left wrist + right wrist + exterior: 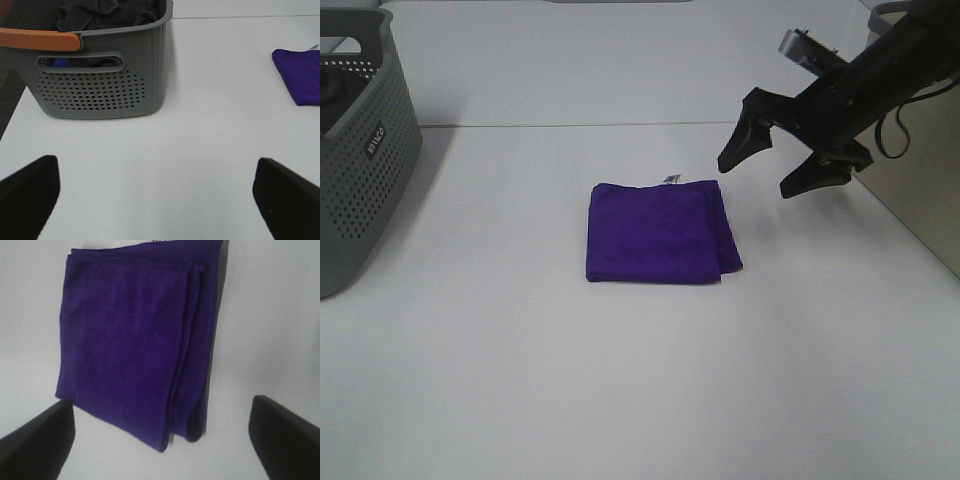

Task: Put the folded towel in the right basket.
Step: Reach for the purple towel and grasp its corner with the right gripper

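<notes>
A folded purple towel (pixel 660 232) lies flat on the white table near the middle. It fills the right wrist view (pixel 135 340), and its edge shows in the left wrist view (pixel 300 75). My right gripper (pixel 754 178) is open and empty, hovering just right of and behind the towel; in its wrist view (pixel 160 440) the towel lies between and beyond the fingers (pixel 35 440). My left gripper (pixel 157 200) is open and empty over bare table; it is out of the exterior high view. The right basket (pixel 920 190) shows only as a grey wall at the right edge.
A grey perforated basket (pixel 365 190) stands at the left edge. The left wrist view (pixel 100 85) shows it holds dark cloth (pixel 105 12) and has an orange handle (pixel 40 39). The right arm reaches in over the right basket.
</notes>
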Motion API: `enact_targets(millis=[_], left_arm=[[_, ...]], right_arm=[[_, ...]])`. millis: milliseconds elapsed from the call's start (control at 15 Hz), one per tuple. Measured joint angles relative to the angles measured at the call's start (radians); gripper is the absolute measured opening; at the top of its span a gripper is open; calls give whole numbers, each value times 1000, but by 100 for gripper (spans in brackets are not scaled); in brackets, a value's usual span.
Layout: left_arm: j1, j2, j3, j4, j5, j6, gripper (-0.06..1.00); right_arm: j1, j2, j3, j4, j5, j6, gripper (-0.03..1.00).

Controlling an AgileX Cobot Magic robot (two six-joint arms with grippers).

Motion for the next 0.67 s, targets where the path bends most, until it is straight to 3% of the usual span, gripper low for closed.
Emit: enact_targets(millis=[267, 667], left_arm=[[0, 0, 0, 0, 0, 0, 99], [0, 0, 0, 0, 0, 0, 99]], right_arm=[[3, 170, -143, -90, 4, 52, 91], [3, 232, -167, -77, 45, 58, 90]])
